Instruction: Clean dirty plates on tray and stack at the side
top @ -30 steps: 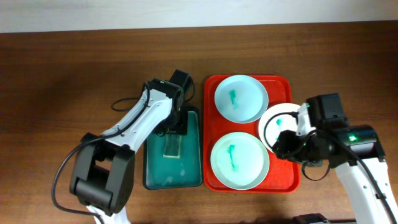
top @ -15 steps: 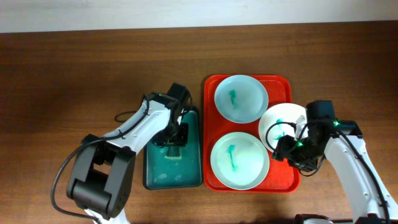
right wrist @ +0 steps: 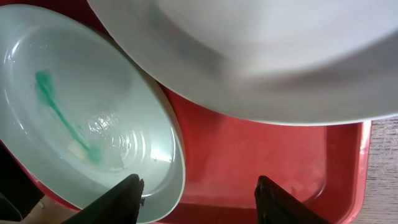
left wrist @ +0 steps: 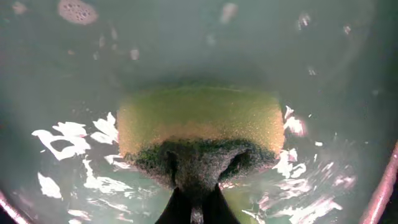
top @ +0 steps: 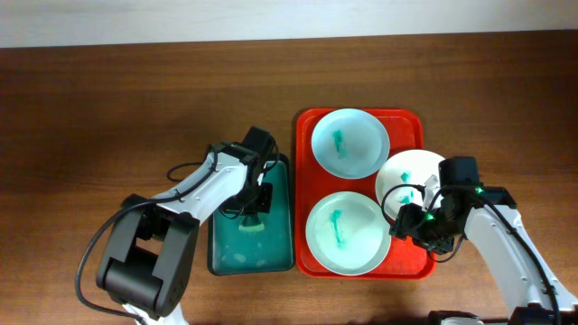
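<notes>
Three pale plates with teal smears lie on the red tray [top: 408, 125]: one at the back [top: 350, 143], one at the front [top: 348, 233] and one over the right rim [top: 411, 181]. My left gripper [top: 253, 212] is down in the green basin, shut on the dark scouring side of a yellow-green sponge [left wrist: 199, 124], pinched at the left gripper's tips [left wrist: 198, 205]. My right gripper [top: 417, 230] stands open low over the tray's front right corner. In the right wrist view the right gripper [right wrist: 199, 199] spans bare tray [right wrist: 249, 155], its left finger by the front plate's rim [right wrist: 81, 112], the right plate [right wrist: 261, 56] above.
The dark green basin [top: 226, 253] holds soapy water and sits just left of the tray. Bare wooden table [top: 108, 108] stretches to the left and behind. A black cable [top: 181, 155] loops beside the left arm.
My left gripper sank into the basin and shut on the sponge. My right arm came down over the tray's front right corner, jaws still open.
</notes>
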`<action>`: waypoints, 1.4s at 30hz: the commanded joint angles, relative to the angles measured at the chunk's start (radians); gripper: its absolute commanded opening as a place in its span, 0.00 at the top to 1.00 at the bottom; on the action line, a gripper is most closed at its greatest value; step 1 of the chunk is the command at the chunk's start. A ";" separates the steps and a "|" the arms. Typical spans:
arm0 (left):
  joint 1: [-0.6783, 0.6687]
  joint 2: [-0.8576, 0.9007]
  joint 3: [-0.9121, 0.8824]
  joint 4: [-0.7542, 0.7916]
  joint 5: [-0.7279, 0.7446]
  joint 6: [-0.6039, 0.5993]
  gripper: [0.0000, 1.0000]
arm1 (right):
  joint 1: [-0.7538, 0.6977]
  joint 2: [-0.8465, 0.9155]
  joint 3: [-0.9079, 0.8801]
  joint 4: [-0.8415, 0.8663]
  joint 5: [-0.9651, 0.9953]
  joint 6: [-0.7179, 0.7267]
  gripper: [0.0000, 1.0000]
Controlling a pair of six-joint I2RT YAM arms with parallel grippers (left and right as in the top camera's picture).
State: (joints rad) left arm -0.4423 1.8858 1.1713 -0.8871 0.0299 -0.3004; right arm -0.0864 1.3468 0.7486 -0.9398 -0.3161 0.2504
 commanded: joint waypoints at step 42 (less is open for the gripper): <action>-0.331 0.343 0.362 0.108 0.463 -0.064 1.00 | 0.105 0.181 -0.097 0.267 0.040 0.092 0.95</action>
State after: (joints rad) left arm -0.7361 2.1559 1.5677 -0.8520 0.2127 -0.3935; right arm 0.0204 1.5082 0.6643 -0.6724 -0.3706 0.3370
